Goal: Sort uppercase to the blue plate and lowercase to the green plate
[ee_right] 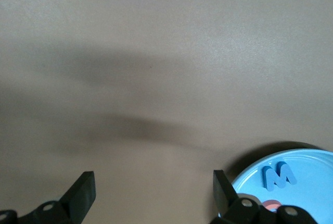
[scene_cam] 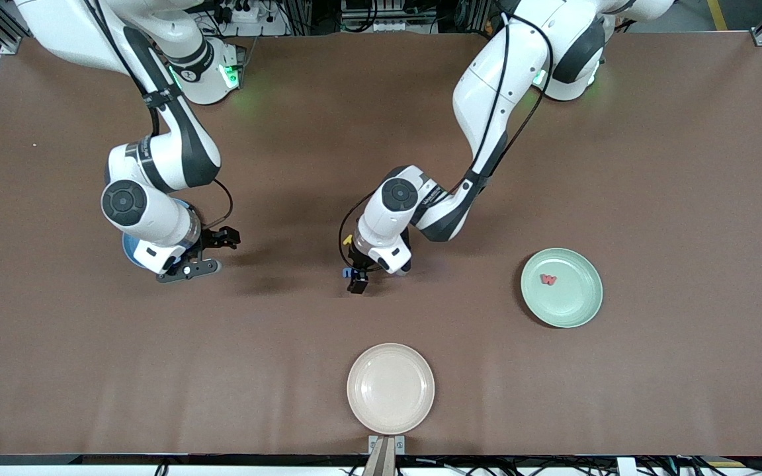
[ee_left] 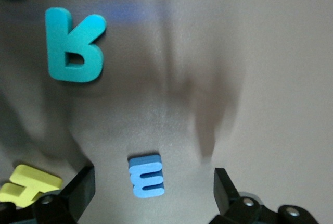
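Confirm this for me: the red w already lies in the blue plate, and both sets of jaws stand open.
Not quite. The red w lies in the green plate, not the blue one, as the front view shows. The rest holds: the left gripper and the right gripper both have their jaws open.

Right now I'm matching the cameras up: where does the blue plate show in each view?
Front view: blue plate, a sliver under the right arm's wrist.
Left wrist view: not in it.
Right wrist view: at the frame's edge, holding a blue M.
Shared landmark: the open right hand beside the plate.
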You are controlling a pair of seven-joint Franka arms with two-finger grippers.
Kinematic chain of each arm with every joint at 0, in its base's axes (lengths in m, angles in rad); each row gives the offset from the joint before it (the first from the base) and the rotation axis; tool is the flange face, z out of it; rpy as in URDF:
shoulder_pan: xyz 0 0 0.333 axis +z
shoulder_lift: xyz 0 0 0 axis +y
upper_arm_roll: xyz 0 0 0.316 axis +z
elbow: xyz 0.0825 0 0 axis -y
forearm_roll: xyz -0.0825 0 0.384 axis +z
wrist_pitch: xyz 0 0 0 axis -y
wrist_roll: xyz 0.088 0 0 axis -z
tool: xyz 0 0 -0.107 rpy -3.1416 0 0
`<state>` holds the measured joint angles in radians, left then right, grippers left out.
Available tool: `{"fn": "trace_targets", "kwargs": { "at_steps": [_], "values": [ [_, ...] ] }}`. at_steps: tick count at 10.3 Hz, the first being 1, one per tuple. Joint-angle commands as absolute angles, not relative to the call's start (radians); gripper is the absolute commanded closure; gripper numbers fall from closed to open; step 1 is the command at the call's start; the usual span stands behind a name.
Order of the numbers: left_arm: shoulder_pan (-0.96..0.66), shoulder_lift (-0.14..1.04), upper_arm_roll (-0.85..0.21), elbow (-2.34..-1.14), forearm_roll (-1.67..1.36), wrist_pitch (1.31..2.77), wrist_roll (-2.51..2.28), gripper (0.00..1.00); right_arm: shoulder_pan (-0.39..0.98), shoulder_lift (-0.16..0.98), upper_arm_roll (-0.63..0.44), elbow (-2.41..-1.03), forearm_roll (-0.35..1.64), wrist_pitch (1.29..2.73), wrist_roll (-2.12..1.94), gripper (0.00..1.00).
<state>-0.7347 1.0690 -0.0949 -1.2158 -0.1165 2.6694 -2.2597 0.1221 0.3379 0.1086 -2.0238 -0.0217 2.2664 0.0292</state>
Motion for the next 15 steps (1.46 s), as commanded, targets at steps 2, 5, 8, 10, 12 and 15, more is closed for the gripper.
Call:
{"fn": "trace_targets", "kwargs": {
  "at_steps": [2, 5, 8, 10, 12, 15],
  "values": [
    [-0.736, 1.097, -0.094, -1.183, -0.156, 2.678, -2.232, 0.00, 0.114, 0.348, 0.115, -2.017, -0.023, 2.278, 0.026, 0.00],
    [-0.736, 1.098, -0.132, -1.187, -0.158, 2.678, -2.206, 0.00, 0.114, 0.348, 0.115, -2.019, -0.023, 2.284, 0.025, 0.00],
    [-0.730, 1.100, -0.144, -1.196, -0.210, 2.675, -2.204, 0.00, 0.114, 0.348, 0.115, -2.020, -0.023, 2.283, 0.026, 0.00],
    [-0.675, 1.094, -0.146, -1.200, -0.236, 2.665, -2.204, 0.00, 0.114, 0.348, 0.115, -2.020, -0.023, 2.283, 0.026, 0.00],
    [-0.650, 1.100, -0.144, -1.200, -0.238, 2.665, -2.203, 0.00, 0.114, 0.350, 0.115, -2.020, -0.023, 2.284, 0.025, 0.00],
    [-0.660, 1.103, -0.146, -1.201, -0.238, 2.665, -2.180, 0.00, 0.114, 0.351, 0.114, -2.020, -0.023, 2.286, 0.026, 0.00]
  ]
}}
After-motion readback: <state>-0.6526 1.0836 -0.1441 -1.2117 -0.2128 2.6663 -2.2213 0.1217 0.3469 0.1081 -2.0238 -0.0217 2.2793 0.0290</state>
